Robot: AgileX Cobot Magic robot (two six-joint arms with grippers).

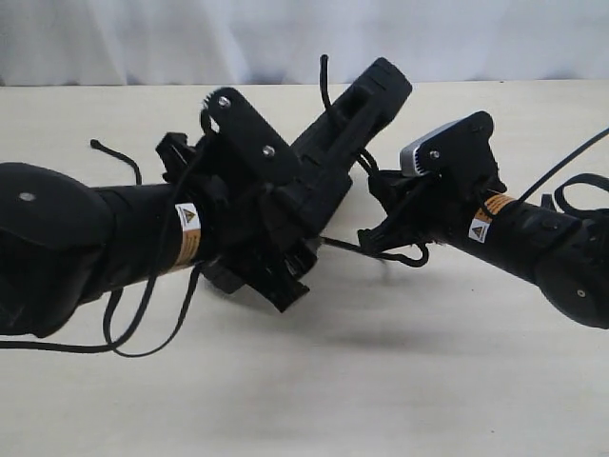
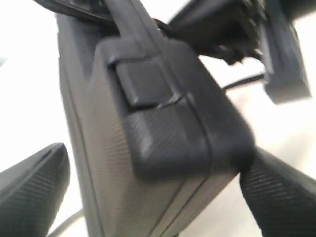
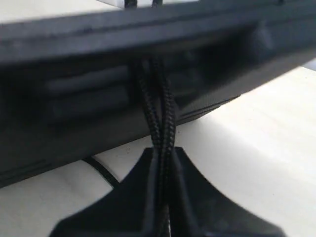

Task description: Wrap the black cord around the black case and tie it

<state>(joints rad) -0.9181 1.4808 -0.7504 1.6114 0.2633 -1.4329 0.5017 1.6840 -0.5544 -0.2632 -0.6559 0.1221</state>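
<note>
The black case is off the table and tilted, its far end pointing up and back. My left gripper holds its lower end; in the left wrist view the case fills the space between the two fingers of that gripper. The black cord crosses the case and rises above it. My right gripper sits just right of the case, shut on the cord. In the right wrist view two braided strands run from that gripper up across the case's edge.
Smooth robot cables hang in loops under the left arm, and others trail behind the right arm. A thin black line with a small tip lies behind the left arm. The beige table ends at a white curtain.
</note>
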